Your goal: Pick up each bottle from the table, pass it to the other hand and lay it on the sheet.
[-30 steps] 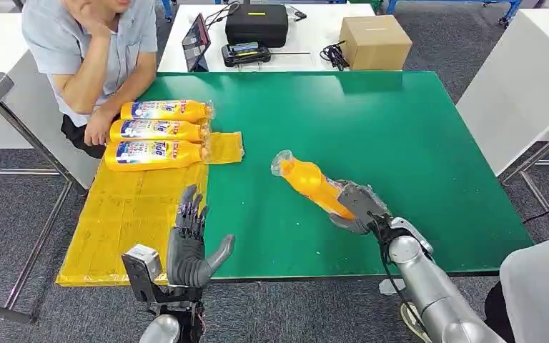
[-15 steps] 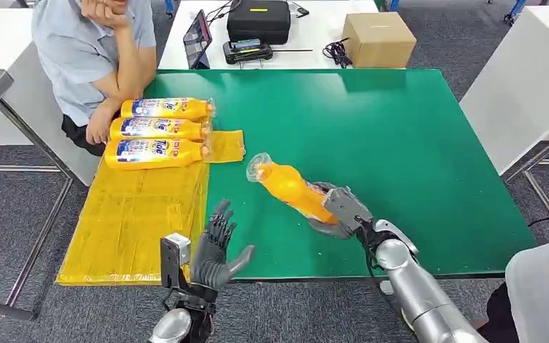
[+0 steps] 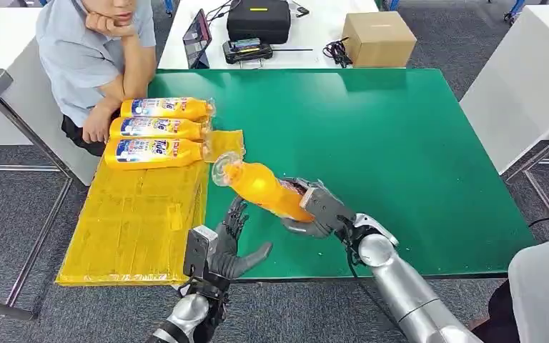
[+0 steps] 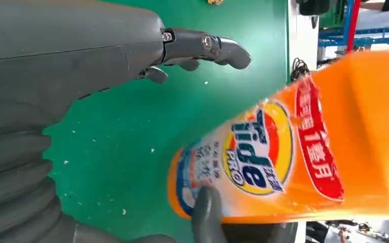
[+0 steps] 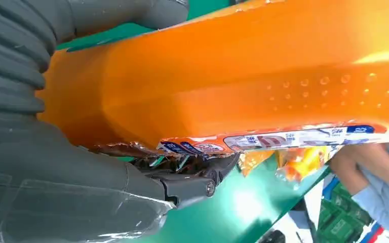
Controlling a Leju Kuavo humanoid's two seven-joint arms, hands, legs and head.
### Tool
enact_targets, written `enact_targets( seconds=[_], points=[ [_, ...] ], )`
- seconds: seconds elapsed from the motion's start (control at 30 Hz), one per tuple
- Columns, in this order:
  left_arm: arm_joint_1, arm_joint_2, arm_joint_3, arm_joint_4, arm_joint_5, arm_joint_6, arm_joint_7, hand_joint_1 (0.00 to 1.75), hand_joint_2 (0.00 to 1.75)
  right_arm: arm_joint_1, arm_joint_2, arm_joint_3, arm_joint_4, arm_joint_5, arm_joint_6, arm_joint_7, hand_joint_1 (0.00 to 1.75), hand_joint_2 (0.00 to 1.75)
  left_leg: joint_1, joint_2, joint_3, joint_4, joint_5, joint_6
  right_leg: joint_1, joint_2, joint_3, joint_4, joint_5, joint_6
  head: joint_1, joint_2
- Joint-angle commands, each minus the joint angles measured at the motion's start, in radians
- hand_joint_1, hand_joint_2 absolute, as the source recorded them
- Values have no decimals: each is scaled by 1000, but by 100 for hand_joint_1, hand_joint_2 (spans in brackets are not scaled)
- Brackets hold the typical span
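Observation:
My right hand (image 3: 313, 209) grips the base of an orange detergent bottle (image 3: 261, 187) and holds it tilted above the green table (image 3: 400, 136), cap end toward the yellow sheet (image 3: 136, 214). My left hand (image 3: 230, 246) is open just below the bottle, fingers spread, not touching it. In the left wrist view the bottle's label (image 4: 263, 157) hangs close over my fingers (image 4: 202, 45). The right wrist view shows the orange bottle (image 5: 243, 81) against my palm. Three more orange bottles (image 3: 159, 131) lie side by side at the sheet's far end.
A person (image 3: 93, 50) sits at the table's far left corner, one hand (image 3: 99, 128) by the laid bottles. A white table behind holds a black case (image 3: 257, 20), a tablet (image 3: 196, 41) and a cardboard box (image 3: 379, 39). Another person's pale sleeve (image 3: 543, 293) is at the lower right.
My right hand has carried the bottle left toward the sheet. My left hand has moved right and forward, coming under the bottle with fingers still spread.

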State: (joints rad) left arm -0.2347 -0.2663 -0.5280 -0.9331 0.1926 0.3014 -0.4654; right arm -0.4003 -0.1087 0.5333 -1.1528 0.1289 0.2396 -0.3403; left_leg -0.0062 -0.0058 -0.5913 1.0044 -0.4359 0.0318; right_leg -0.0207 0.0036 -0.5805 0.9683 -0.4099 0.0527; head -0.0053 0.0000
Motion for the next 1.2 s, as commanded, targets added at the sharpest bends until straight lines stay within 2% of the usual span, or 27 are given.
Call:
enact_targets(
  seconds=[0.03, 0.23, 0.7, 0.73, 1.2],
  points=[
    [-85, -20, 39, 96, 50, -12, 1, 0, 175, -67, 34, 106, 59, 25, -24, 12, 175, 175, 2, 3, 2, 1, -1, -3, 2, 2, 2, 0, 0, -3, 0, 0],
    [-78, -24, 77, 32, 144, -58, 22, 0, 175, -71, 42, 149, 86, 75, -66, 12, 175, 175, 1, 2, 1, 0, -1, -2, 1, 2, 1, 0, 0, -2, 0, 0],
    [-60, -4, 54, -29, 181, -69, 37, 2, 175, -70, 60, 169, 118, 92, -92, 14, 175, 175, 1, 1, 0, 0, -1, -2, 1, 1, 1, 0, 0, -2, 0, 0],
    [-62, -3, 49, -24, 180, -72, 37, 173, 175, -72, 61, 170, 120, 92, -93, 13, 175, 175, 1, 2, 1, 0, -1, -2, 2, 2, 2, 0, 0, -2, 0, 0],
    [-66, -3, 27, -20, 172, -83, 30, 175, 175, -90, 64, 154, 135, 63, -74, 12, 175, 175, 2, 1, 1, 1, -2, -2, 2, 1, 2, 0, -1, -3, 0, 0]
  ],
)
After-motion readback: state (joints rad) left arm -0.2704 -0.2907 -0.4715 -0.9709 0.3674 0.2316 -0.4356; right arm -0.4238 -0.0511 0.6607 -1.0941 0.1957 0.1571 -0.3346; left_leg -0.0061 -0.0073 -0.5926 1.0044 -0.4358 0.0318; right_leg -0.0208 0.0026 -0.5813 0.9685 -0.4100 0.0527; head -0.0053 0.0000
